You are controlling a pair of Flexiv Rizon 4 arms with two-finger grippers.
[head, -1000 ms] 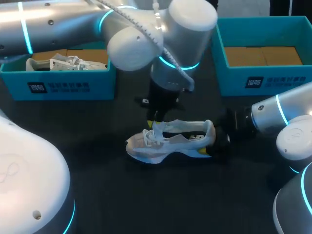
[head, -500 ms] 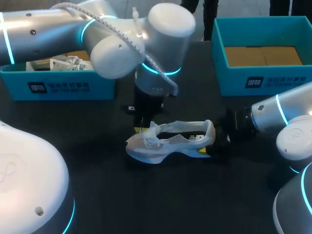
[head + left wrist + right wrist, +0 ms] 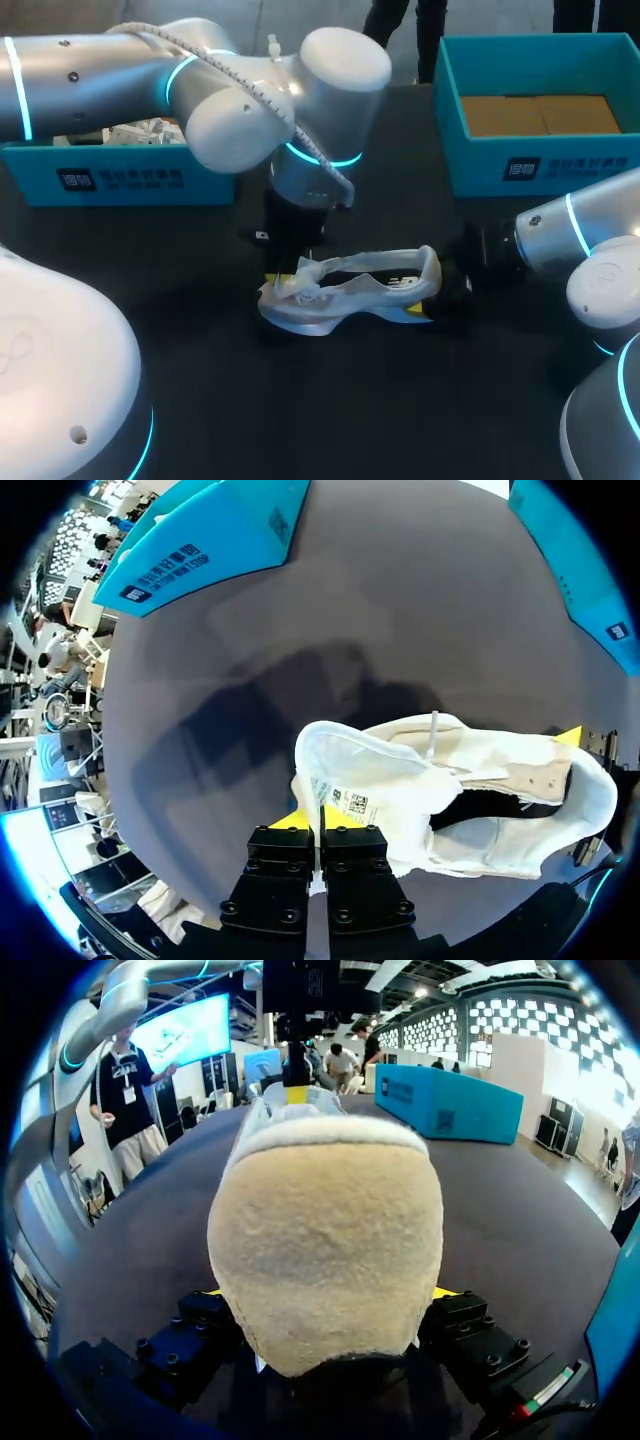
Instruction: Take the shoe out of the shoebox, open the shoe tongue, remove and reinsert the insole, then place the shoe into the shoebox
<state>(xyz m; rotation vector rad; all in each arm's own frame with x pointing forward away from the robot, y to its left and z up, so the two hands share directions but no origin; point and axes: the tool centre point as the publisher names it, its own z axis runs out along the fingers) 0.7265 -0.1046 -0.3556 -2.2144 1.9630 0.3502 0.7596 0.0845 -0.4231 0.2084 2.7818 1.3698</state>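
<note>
A white shoe (image 3: 345, 290) stands on its sole on the dark table (image 3: 300, 400), toe toward my left. My left gripper (image 3: 286, 276) comes down over the laces and is shut on the shoe tongue (image 3: 365, 785), which is folded out toward the toe; the yellow tips (image 3: 292, 821) sit close together on its edge. The shoe's opening (image 3: 500, 805) gapes dark behind the tongue. My right gripper (image 3: 452, 285) is shut on the shoe's heel (image 3: 325, 1230), which fills the wide gap between its fingers (image 3: 200, 1320).
A teal shoebox (image 3: 120, 178) at the back left holds another white shoe (image 3: 140, 130). A second teal shoebox (image 3: 540, 150) at the back right shows only its brown cardboard floor. The left arm's big elbow (image 3: 330, 70) hangs over the table's middle.
My left gripper has moved left and down toward the toe, drawing the tongue forward and open. The right gripper and the heel have stayed put.
</note>
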